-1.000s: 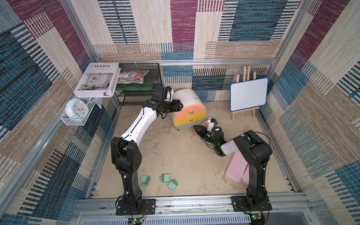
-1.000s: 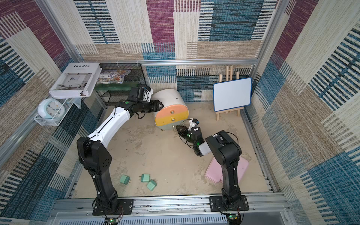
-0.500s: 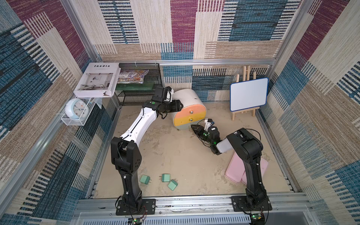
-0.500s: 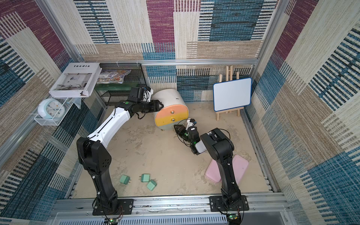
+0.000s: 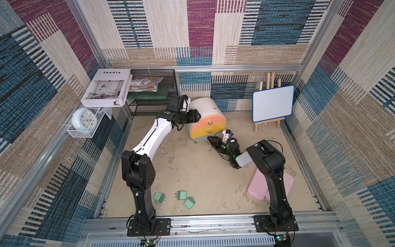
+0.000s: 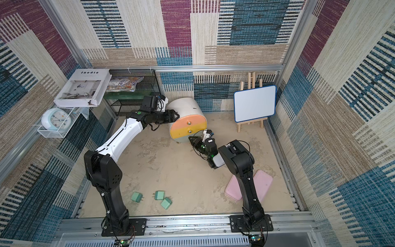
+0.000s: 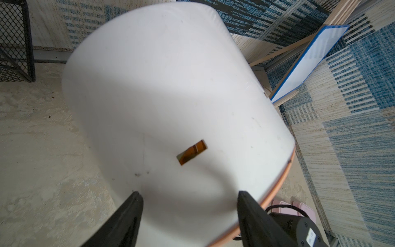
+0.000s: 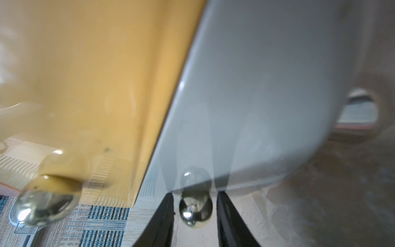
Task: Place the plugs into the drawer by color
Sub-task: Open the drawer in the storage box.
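The right end effector (image 8: 194, 193), barely open around the grey-green drawer's (image 8: 256, 96) brass knob (image 8: 195, 208), looked liable to slip off when pulling, though the open left end effector (image 7: 188, 192) flanked the cabinet (image 7: 160, 85).

The big white book (image 5: 106, 88) has the word "Inedia" on its cover. It lies well away from the fingers (image 5: 197, 114) of the left gripper (image 5: 199, 116), off behind them. The letters on the picture book (image 5: 145, 83) beside it and the numbers on the clock (image 5: 83, 121) are too small to read.
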`<action>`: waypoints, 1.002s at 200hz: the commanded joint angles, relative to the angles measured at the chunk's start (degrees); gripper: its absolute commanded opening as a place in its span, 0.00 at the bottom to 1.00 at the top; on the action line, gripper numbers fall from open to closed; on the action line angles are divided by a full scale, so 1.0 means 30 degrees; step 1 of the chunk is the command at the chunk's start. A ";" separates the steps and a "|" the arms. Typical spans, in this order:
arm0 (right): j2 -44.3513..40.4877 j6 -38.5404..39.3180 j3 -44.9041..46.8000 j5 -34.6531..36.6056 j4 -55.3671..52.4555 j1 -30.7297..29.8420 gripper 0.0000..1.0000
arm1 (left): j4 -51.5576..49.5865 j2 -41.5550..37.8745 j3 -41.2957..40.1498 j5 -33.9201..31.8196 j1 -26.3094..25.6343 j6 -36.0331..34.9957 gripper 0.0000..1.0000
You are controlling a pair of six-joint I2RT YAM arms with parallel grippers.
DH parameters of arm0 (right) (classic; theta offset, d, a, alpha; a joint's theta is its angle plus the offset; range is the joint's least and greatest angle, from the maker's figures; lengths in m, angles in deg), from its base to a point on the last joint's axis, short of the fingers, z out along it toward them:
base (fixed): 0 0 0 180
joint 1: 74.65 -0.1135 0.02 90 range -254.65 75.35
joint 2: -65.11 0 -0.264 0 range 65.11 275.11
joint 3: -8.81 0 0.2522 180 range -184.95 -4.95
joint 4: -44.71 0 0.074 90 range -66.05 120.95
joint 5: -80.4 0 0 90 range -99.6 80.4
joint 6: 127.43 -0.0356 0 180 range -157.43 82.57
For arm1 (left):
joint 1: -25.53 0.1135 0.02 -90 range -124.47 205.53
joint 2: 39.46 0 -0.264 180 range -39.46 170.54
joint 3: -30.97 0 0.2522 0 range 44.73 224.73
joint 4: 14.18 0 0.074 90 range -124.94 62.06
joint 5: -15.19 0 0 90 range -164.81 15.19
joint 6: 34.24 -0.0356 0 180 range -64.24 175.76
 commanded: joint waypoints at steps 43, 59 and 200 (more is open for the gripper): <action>-0.0015 0.0221 -0.0275 -0.0065 0.0500 0.0030 0.25 | -0.1386 0.0270 0.0022 -0.0202 0.0088 -0.0403 0.73; -0.0400 0.0562 -0.0088 -0.0103 0.0285 0.0032 0.18 | -0.1446 0.0394 0.0124 -0.0169 0.0175 -0.0429 0.73; -0.4233 0.2885 0.3077 0.0679 -0.2815 -0.0910 0.16 | -0.1489 0.0871 0.0388 0.0067 0.0616 -0.0253 0.73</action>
